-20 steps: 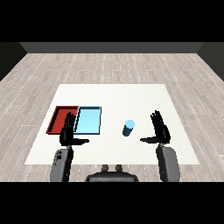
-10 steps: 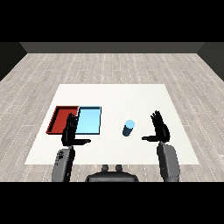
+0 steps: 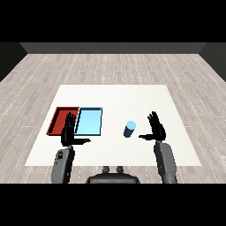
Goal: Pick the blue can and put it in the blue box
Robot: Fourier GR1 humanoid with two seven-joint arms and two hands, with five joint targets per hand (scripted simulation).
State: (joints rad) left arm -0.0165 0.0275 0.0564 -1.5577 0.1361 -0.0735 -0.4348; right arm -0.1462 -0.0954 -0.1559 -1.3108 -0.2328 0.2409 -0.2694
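Nearest to me, both forearms come up from the lower corners. My right hand (image 3: 156, 129) stands with fingers straight and spread, thumb pointing inward, holding nothing. My left hand (image 3: 69, 132) is likewise open, fingers up, thumb out toward the middle, and it sits in front of the near edge where the two trays meet.

The relation that matters: the blue can (image 3: 129, 129) stands on the white table (image 3: 114, 95) just to the inner side of my right hand, off its thumb side, apart from it and not touched. Its long axis is upright, so I judge a sideways approach that lets the fingers curl round the body suits best. My right hand is clearly the nearer; the left is well apart from the can.

The can looks like a short cylinder, darker blue wall, pale blue top.

Further off, the blue box (image 3: 90, 121) lies left of the can, with the red tray (image 3: 63, 120) touching its far-left side.
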